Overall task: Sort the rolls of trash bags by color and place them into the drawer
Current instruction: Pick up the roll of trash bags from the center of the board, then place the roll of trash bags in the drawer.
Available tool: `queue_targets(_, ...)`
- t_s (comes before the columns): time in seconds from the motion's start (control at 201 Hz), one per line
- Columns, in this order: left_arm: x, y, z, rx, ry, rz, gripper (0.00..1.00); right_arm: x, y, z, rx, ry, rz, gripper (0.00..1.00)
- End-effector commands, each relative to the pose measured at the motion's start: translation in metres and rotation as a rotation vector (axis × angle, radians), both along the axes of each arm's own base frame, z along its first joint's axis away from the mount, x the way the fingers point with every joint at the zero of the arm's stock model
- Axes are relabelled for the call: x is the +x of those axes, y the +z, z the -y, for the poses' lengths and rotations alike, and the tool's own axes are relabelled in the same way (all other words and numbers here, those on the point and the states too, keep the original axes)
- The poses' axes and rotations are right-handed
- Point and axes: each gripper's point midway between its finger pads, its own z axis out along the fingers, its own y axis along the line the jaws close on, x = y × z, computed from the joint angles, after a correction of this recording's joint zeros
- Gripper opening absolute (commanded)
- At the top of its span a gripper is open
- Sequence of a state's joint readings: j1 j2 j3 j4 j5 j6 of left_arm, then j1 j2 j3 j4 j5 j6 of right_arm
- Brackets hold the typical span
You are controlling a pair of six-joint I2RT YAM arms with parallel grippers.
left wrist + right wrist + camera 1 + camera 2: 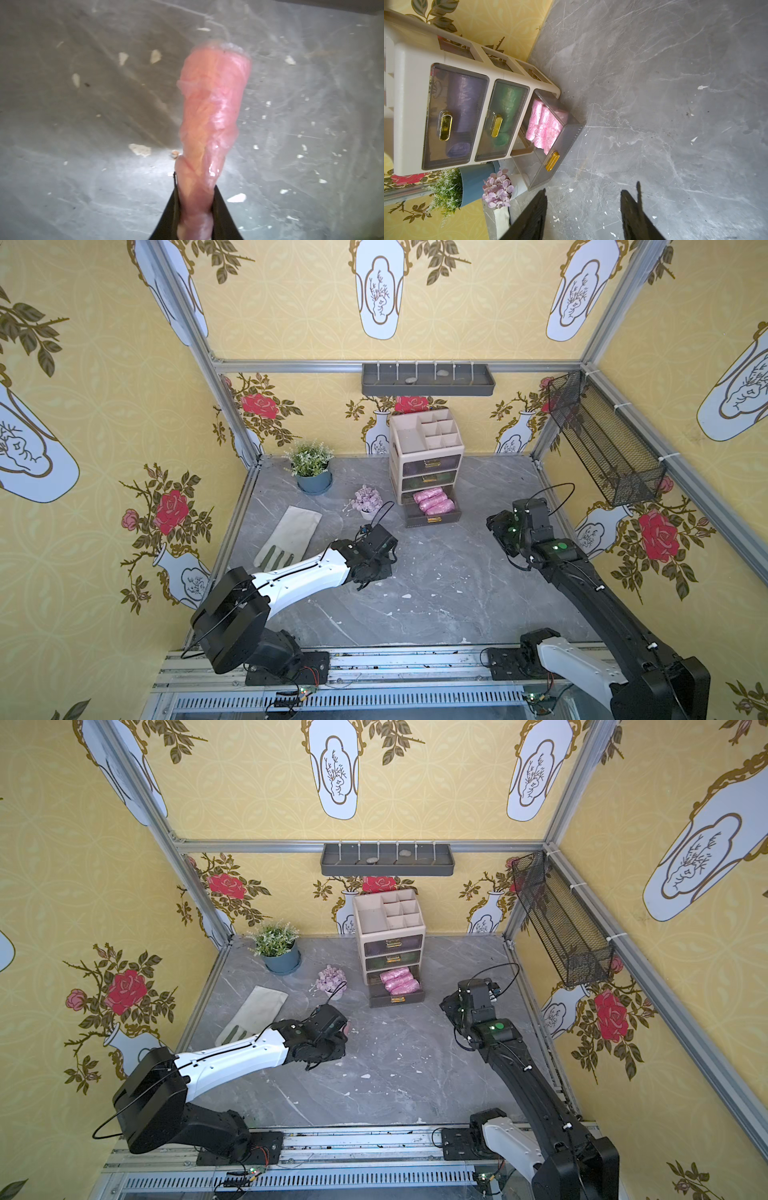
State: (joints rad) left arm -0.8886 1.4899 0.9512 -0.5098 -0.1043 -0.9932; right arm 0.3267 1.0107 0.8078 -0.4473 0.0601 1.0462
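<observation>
1 pink roll [209,116] sits clamped between the left gripper [195,187] jaws.

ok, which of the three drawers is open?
The bottom drawer, pulled out, pink rolls inside; the top drawer (purple) and middle drawer (green) are shut.

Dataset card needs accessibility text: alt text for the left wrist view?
A crinkly pink roll of trash bags is pinched at one end between the black fingers of the left gripper, jutting away from the camera. Behind it is a grey marbled tabletop scattered with small white flecks.
</observation>
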Motion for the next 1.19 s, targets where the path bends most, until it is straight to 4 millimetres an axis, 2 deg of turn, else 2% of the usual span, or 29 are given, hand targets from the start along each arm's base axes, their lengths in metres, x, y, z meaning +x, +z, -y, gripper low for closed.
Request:
queue_targets(0.0, 0.008, 0.015, 0.023, 0.0, -0.051, 0.034, 0.21, -0.003, 0.002, 0.003, -0.012, -0.002, 0.002, 0.57)
queue_targets(0.339, 0.065, 0.073, 0.099, -0.077, -0.09, 0.141, 0.18, -0.02, 0.006, 0.016, -0.024, -0.028, 0.018, 0.58)
queue_targets(0.448, 0.079, 0.078, 0.12, -0.093, -0.1, 0.142, 0.18, -0.024, 0.01, 0.019, -0.03, -0.029, 0.024, 0.58)
queue_targets(0.573, 0.089, 0.081, 0.135, -0.113, -0.096, 0.139, 0.18, -0.03, 0.012, 0.023, -0.04, -0.034, 0.028, 0.58)
queue_targets(0.712, 0.094, 0.08, 0.145, -0.141, -0.084, 0.121, 0.17, -0.034, 0.016, 0.029, -0.054, -0.044, 0.035, 0.59)
queue_targets(0.911, 0.092, 0.079, 0.157, -0.244, -0.082, 0.061, 0.1, -0.04, 0.019, 0.033, -0.059, -0.053, 0.045, 0.59)
queue_targets(1.06, 0.087, 0.072, 0.152, -0.274, -0.034, -0.024, 0.0, -0.042, 0.018, 0.035, -0.064, -0.057, 0.04, 0.6)
queue_targets(1.19, 0.088, 0.074, 0.139, -0.267, 0.042, -0.037, 0.0, -0.042, 0.018, 0.035, -0.062, -0.056, 0.041, 0.6)
